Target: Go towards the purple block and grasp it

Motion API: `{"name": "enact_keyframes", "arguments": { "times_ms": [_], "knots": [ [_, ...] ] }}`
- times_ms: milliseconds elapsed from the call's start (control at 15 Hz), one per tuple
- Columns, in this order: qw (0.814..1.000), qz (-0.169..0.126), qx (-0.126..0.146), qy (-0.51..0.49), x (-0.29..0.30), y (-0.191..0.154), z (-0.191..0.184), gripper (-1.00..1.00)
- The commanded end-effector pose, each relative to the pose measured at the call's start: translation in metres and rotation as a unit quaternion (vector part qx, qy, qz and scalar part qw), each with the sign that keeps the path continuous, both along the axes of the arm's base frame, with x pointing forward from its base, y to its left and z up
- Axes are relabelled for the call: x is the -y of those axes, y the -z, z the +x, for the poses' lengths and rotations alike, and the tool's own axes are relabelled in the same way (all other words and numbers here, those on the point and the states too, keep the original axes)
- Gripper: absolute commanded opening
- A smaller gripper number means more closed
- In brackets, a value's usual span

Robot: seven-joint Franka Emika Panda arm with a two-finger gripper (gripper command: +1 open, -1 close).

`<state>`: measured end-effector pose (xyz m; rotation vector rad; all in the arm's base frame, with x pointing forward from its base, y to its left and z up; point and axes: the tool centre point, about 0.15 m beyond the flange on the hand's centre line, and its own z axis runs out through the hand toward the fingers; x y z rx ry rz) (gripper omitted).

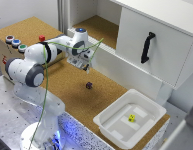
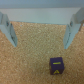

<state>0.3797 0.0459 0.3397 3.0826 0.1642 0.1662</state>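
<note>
We see the pincer spread and empty above the cork tabletop; the purple block lies there, between the pincer and a white bin holding a yellow cube.

Gripper downward, fingers apart (nothing held).
</note>
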Motion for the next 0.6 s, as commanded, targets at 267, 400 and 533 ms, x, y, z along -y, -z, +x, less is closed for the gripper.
{"name": "enact_keyframes", "arguments": {
  "times_ms": [267, 400, 533],
  "knots": [
    [0.998, -0.031, 0.004, -0.06, 0.015, 0.008, -0.004, 1.0],
    [0.996, -0.032, 0.026, -0.077, 0.039, 0.017, -0.004, 1.0],
    [0.994, 0.02, 0.025, -0.101, 0.057, 0.032, -0.001, 1.0]
  ]
}}
